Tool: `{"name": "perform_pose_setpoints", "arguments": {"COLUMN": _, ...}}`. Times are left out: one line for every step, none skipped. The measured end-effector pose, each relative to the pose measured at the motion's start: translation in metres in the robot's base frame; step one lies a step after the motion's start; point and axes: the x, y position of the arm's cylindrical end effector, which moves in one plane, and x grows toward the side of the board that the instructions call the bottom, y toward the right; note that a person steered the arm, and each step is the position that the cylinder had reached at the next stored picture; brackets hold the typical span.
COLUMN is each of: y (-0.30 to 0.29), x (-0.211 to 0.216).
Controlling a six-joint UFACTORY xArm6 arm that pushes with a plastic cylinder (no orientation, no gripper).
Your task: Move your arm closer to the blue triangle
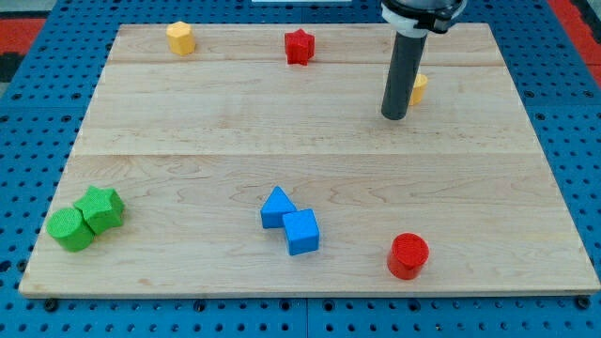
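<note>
The blue triangle [276, 207] lies on the wooden board [188, 141] near the view's bottom centre, touching a blue cube [301, 232] at its lower right. My tip [393, 116] stands in the board's upper right part, far above and to the right of the blue triangle. It is right beside a yellow block [419, 89], which the rod partly hides.
A yellow hexagon block [180, 38] and a red star [299, 46] sit near the view's top edge. A red cylinder [408, 256] is at the bottom right. Two green blocks [71, 229] [101, 208] touch at the bottom left.
</note>
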Motion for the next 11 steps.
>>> {"name": "perform_pose_setpoints", "arguments": {"y": 0.000, "x": 0.044}}
{"name": "perform_pose_setpoints", "arguments": {"y": 0.028, "x": 0.066}}
{"name": "perform_pose_setpoints", "arguments": {"y": 0.039, "x": 0.068}}
{"name": "perform_pose_setpoints", "arguments": {"y": 0.039, "x": 0.068}}
{"name": "perform_pose_setpoints", "arguments": {"y": 0.039, "x": 0.068}}
{"name": "perform_pose_setpoints", "arguments": {"y": 0.052, "x": 0.038}}
{"name": "perform_pose_setpoints", "arguments": {"y": 0.052, "x": 0.024}}
{"name": "perform_pose_setpoints", "arguments": {"y": 0.104, "x": 0.025}}
{"name": "perform_pose_setpoints", "arguments": {"y": 0.029, "x": 0.054}}
{"name": "perform_pose_setpoints", "arguments": {"y": -0.080, "x": 0.058}}
{"name": "perform_pose_setpoints", "arguments": {"y": -0.166, "x": 0.068}}
